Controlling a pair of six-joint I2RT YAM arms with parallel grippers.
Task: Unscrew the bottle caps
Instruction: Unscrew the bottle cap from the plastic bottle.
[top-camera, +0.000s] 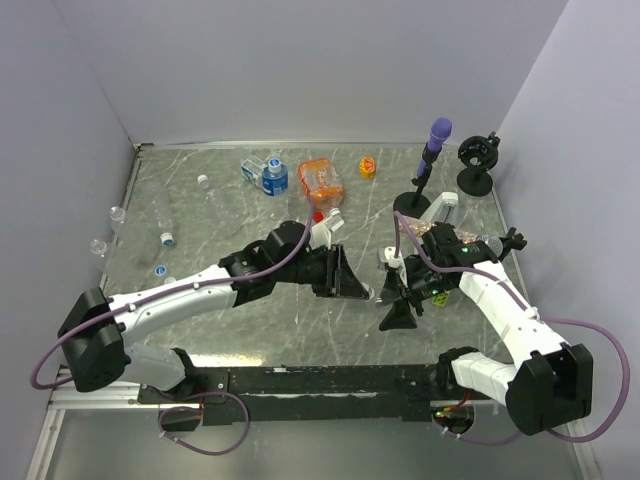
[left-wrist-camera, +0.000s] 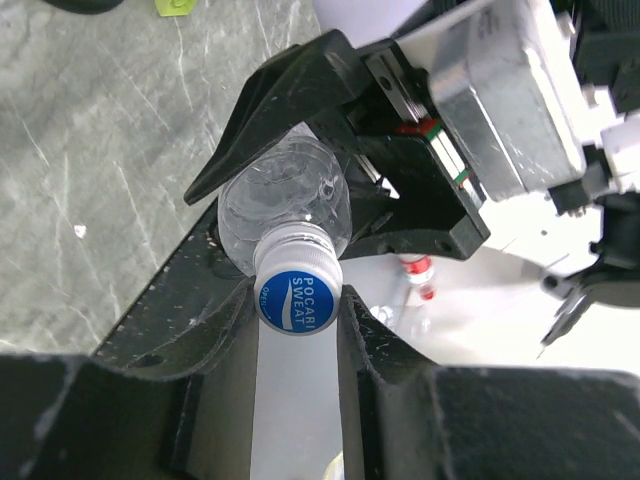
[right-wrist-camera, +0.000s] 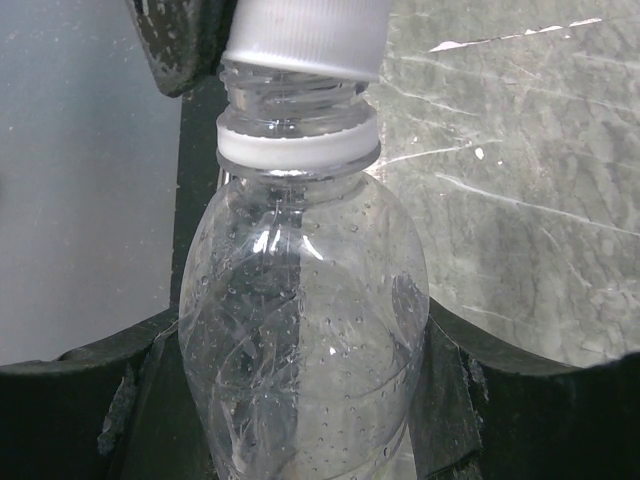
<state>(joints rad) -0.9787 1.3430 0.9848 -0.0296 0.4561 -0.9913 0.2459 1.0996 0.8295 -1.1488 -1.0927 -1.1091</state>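
Mid-unscrew. Left jaws pinch the cap; right jaws clamp the bottle body, midway between my arms over the bench. Cap sits cocked, threads showing. Next, I judge: final twist, then pull clear.

A clear glossy plastic bottle, smooth and speckled with tiny droplets, carries a ribbed white plastic cap with a smooth blue printed top, over a polished grey veined stone-look tabletop.
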